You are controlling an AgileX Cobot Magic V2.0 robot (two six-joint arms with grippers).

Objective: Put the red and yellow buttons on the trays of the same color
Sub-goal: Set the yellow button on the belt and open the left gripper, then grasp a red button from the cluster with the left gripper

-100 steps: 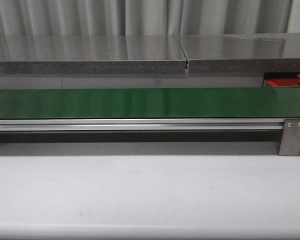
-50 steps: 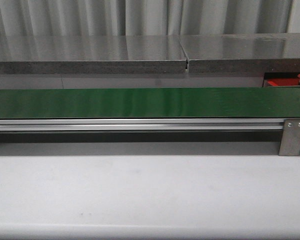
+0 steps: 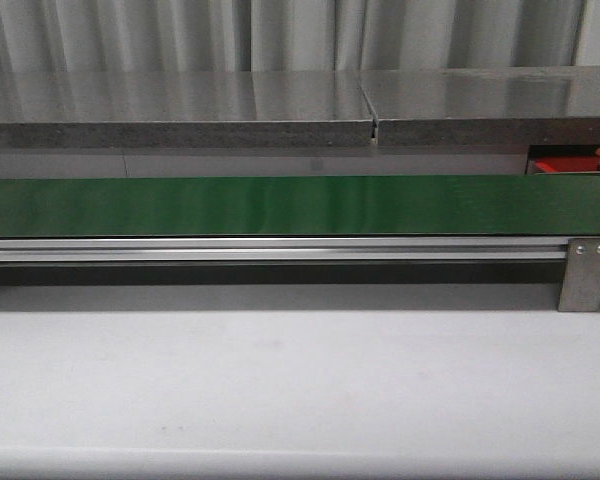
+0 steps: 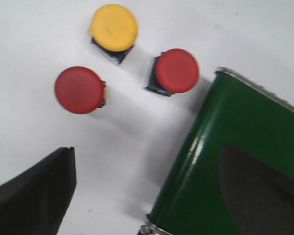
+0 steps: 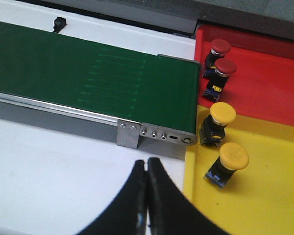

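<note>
In the left wrist view two red buttons [image 4: 80, 89] [image 4: 176, 70] and a yellow button [image 4: 113, 27] stand on the white table beside the end of the green belt [image 4: 225, 161]. My left gripper [image 4: 147, 191] is open and empty, short of them, with one finger over the belt. In the right wrist view the red tray [image 5: 269, 88] holds two red buttons [image 5: 220, 47] [image 5: 226, 67]. The yellow tray [image 5: 274, 200] holds two yellow buttons [image 5: 222, 113] [image 5: 234, 156]. My right gripper [image 5: 147, 164] is shut on nothing over the white table, just left of the yellow tray.
The long green belt [image 3: 280, 205] on its aluminium rail [image 3: 270, 248] crosses the front view, with a metal bracket [image 3: 584, 272] at its right end. A grey shelf [image 3: 180, 110] runs behind it. Part of the red tray [image 3: 565, 165] shows at the far right.
</note>
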